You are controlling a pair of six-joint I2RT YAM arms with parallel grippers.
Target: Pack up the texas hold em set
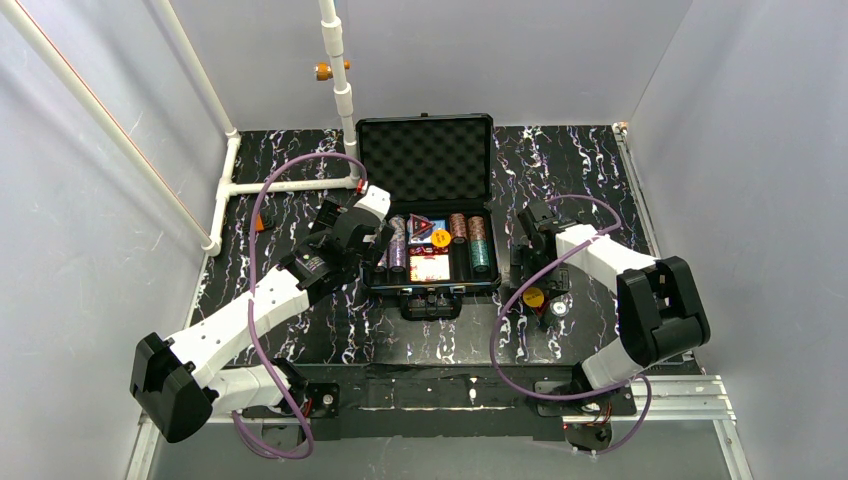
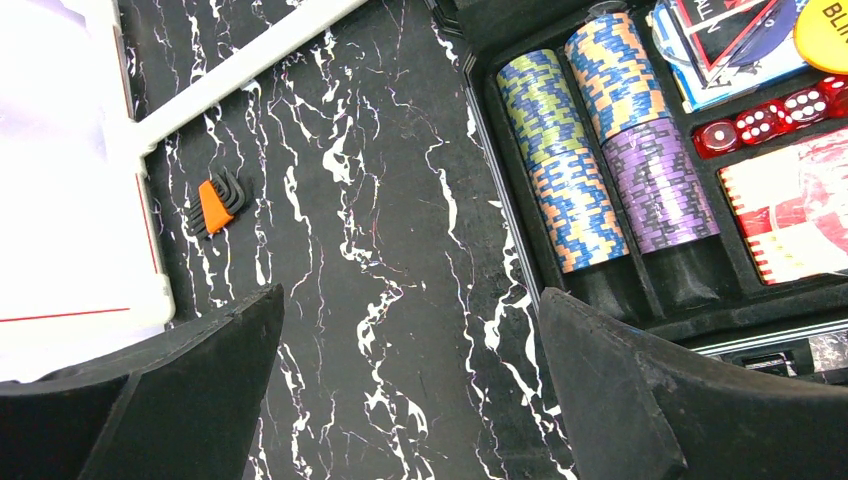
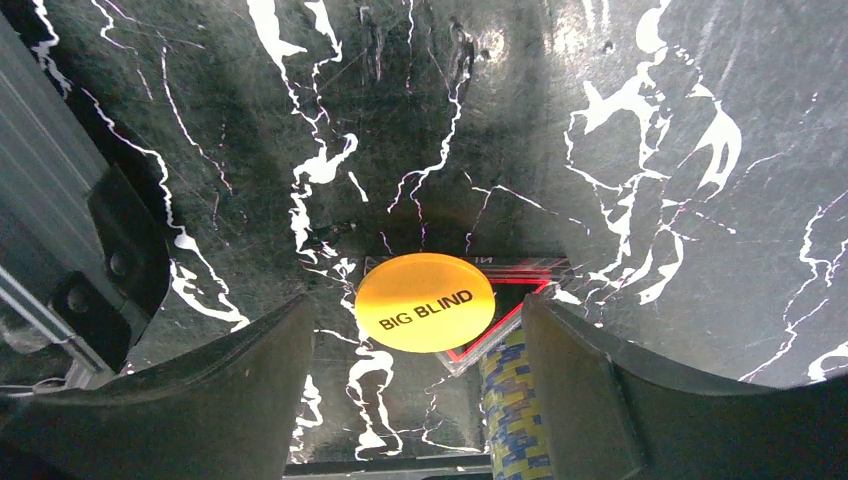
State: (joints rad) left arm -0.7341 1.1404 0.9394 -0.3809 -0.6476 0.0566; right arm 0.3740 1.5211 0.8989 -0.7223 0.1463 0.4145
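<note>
Jaws of left gripper and right gripper stand wide, empty; we risk pinching the 5 o'clock chip stack with the orange disc.

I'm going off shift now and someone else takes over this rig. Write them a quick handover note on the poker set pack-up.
Left hand: open, empty, over the table beside the case.
Right hand: open, straddling the BIG BLIND disc on the table right of the case, not gripping it.
Done: chip rows, dice, cards and another orange disc lie in the open case.
Left: BIG BLIND disc, the loose chip stack beside it and a clear triangular marker go in; then shut the case.
</note>
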